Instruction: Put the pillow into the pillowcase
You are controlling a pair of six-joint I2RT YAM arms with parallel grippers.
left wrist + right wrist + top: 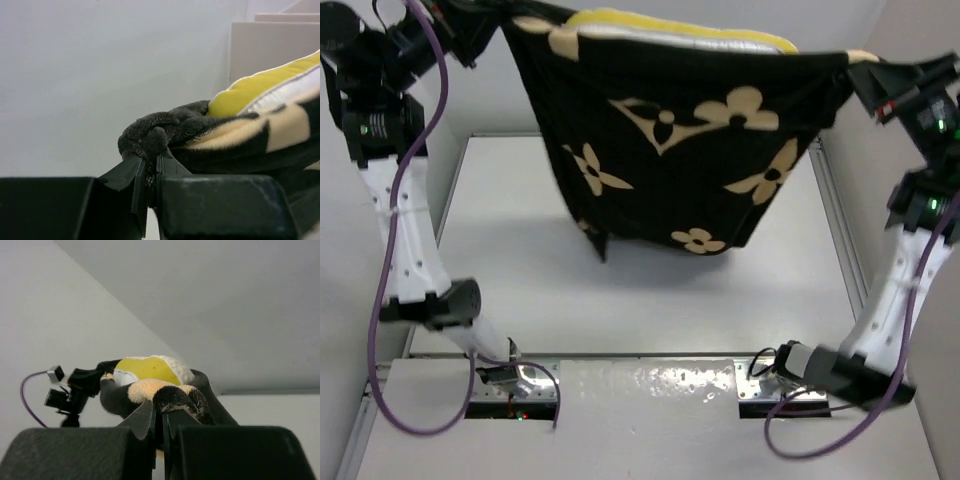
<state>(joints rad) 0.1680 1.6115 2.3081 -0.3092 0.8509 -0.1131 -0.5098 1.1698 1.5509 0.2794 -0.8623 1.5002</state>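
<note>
The black pillowcase (670,150) with tan flowers hangs in the air between both arms, its open mouth up. The cream-yellow pillow (690,32) sits inside it, only its yellow-piped top edge showing above the opening. My left gripper (490,30) is shut on the pillowcase's top left corner; in the left wrist view its jaws (151,167) pinch bunched black fabric (160,130), the pillow (250,90) beside it. My right gripper (865,75) is shut on the top right corner; in the right wrist view (162,422) it pinches tan-and-black fabric (175,397), the pillow (147,367) beyond.
The white table (520,260) lies below the hanging case, with raised rails at its left and right sides (840,230). The arm bases and a metal plate (650,385) are at the near edge. A purple cable (395,230) runs along the left arm.
</note>
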